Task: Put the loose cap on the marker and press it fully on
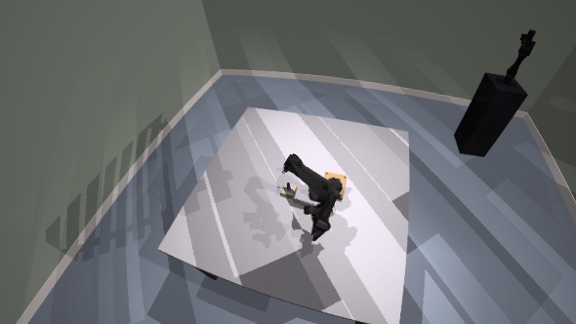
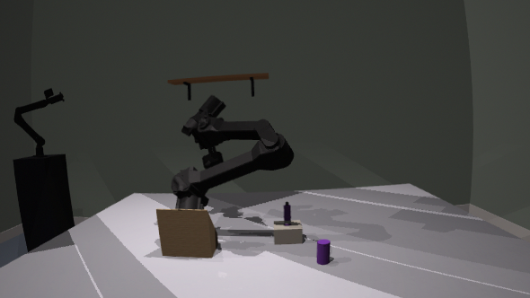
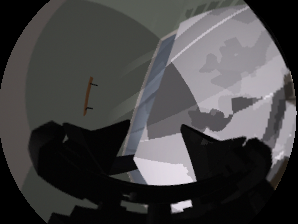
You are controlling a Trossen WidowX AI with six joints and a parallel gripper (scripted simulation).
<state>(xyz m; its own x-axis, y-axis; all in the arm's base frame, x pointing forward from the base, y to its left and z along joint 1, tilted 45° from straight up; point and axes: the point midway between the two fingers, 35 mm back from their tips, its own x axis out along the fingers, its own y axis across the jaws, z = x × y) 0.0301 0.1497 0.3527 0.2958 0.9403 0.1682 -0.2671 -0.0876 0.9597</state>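
Note:
The marker (image 1: 288,185) (image 2: 287,214) is dark purple and stands upright in the pale holder block (image 1: 286,195) (image 2: 287,235). The purple cap (image 1: 284,167) (image 2: 323,252) stands upright on the table (image 1: 376,146) (image 2: 225,284), apart from the block and nearer the exterior camera. In the top view the arm's raised elbow partly hides the cap. My gripper (image 3: 156,124) is open, with nothing between its fingers in the wrist view. It is held up above the table, well away from marker and cap, neither of which shows in the wrist view.
A wooden block (image 1: 335,176) (image 2: 185,233) stands by the arm's base. The arm is folded, its elbow high near the marker and cap. A second arm stands on a black pedestal (image 1: 490,114) (image 2: 42,202) off the table. A wall shelf (image 2: 217,79) (image 3: 88,97) hangs behind.

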